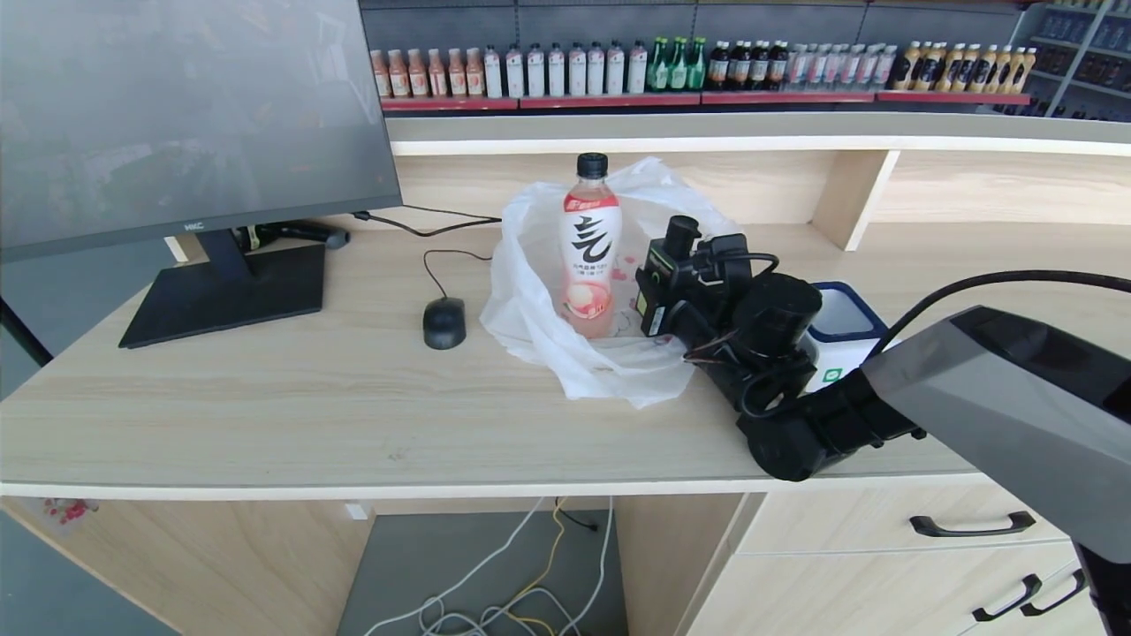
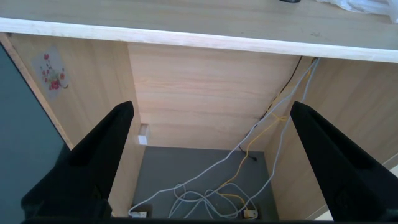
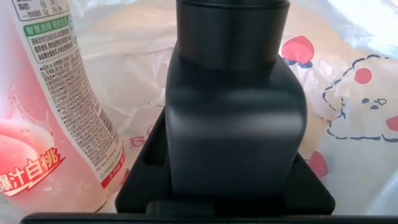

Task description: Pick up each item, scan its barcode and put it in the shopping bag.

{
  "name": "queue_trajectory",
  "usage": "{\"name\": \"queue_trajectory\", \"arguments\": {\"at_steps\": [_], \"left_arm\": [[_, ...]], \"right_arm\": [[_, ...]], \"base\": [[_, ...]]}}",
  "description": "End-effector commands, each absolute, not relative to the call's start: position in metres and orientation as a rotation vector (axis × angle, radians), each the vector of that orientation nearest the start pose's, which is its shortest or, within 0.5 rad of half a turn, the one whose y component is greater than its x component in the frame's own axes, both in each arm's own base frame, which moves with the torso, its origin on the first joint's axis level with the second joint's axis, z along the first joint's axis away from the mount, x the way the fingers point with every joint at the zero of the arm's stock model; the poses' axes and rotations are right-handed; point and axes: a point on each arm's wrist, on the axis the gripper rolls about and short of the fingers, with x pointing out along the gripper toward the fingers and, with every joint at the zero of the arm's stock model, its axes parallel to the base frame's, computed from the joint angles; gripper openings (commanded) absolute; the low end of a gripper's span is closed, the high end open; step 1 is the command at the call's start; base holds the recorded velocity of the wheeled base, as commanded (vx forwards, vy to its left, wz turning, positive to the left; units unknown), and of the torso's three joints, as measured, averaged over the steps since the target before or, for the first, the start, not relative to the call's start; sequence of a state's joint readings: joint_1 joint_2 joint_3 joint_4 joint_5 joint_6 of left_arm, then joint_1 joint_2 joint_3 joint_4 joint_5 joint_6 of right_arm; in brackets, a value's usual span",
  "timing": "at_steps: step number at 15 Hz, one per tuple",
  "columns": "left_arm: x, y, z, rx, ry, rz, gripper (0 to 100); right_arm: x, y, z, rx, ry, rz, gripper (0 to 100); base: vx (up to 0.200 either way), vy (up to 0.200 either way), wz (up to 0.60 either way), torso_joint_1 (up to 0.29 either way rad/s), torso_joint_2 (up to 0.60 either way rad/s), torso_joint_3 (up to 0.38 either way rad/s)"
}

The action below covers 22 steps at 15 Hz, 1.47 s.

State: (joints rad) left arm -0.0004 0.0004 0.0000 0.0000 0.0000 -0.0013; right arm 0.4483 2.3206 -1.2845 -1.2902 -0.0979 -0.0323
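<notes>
A pink drink bottle (image 1: 590, 256) with a black cap stands upright inside the white shopping bag (image 1: 530, 300) on the wooden counter. Its label and barcode side fill one edge of the right wrist view (image 3: 56, 106). My right gripper (image 1: 680, 265) hovers at the bag's right rim, shut on a black bottle held upright in the bag beside the pink one. My left gripper (image 2: 211, 109) hangs below the counter's front edge, its fingers (image 2: 115, 134) wide apart and holding nothing.
A monitor (image 1: 177, 115) stands at the back left, with a black mouse (image 1: 444, 322) and its cable between it and the bag. A blue-and-white box (image 1: 844, 327) sits right of my right arm. Loose cables (image 2: 217, 186) lie under the counter; drawers (image 1: 972, 526) are lower right.
</notes>
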Motion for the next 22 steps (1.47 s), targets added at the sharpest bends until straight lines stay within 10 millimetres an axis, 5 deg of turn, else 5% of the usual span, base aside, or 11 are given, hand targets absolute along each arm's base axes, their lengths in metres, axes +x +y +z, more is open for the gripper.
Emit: {"name": "queue_trajectory", "arguments": {"at_steps": [1, 12, 22], "left_arm": [[-0.023, 0.000, 0.075, -0.002, 0.000, -0.002, 100], [-0.023, 0.000, 0.075, -0.002, 0.000, -0.002, 100], [-0.023, 0.000, 0.075, -0.002, 0.000, 0.000, 100]], "right_arm": [[0.415, 0.197, 0.125, 0.032, -0.234, 0.344, 0], [0.419, 0.200, 0.109, -0.019, -0.184, 0.353, 0], [0.426, 0.205, 0.117, -0.047, -0.183, 0.365, 0]], "base": [[0.000, 0.000, 0.00, 0.000, 0.00, 0.000], [0.000, 0.000, 0.00, 0.000, 0.00, 0.000], [0.000, 0.000, 0.00, 0.000, 0.00, 0.000]]}}
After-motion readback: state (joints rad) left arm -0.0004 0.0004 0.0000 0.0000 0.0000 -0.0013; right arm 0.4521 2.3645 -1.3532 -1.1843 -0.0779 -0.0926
